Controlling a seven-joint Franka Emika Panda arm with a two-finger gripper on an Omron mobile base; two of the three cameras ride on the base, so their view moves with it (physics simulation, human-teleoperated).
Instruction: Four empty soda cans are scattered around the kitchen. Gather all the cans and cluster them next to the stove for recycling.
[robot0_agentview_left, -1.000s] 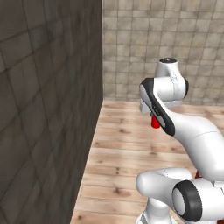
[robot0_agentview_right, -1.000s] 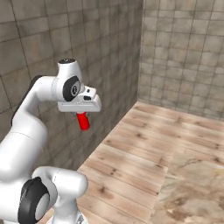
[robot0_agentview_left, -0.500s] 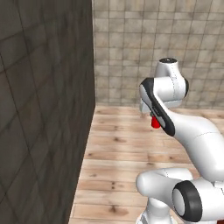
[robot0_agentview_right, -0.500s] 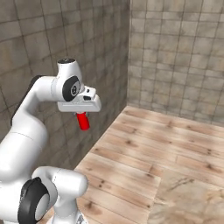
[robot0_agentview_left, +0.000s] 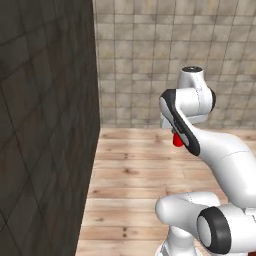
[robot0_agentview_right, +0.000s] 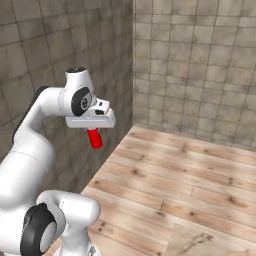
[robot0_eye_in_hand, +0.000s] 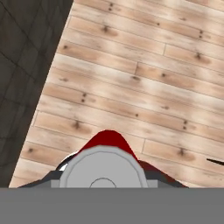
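Observation:
A red soda can (robot0_agentview_right: 94, 138) hangs below my hand, high above the wood floor, with my gripper (robot0_agentview_right: 93, 134) shut on it. From the left base view only the can's red lower end (robot0_agentview_left: 176, 141) peeks out behind the arm. Looking down the hand, the can's silver top (robot0_eye_in_hand: 103, 166) and red body sit between the fingers. The stove is out of view.
A dark tiled wall (robot0_agentview_left: 45, 130) stands close on the left, and a tan tiled wall (robot0_agentview_right: 200, 75) closes the far side. Wood plank floor (robot0_agentview_right: 190, 185) spreads below and to the right. A marble counter corner (robot0_agentview_right: 200, 245) shows at the bottom of the right base view.
The whole scene has shifted across both base views, so the base has turned. The arm holds the same pose with the can still gripped.

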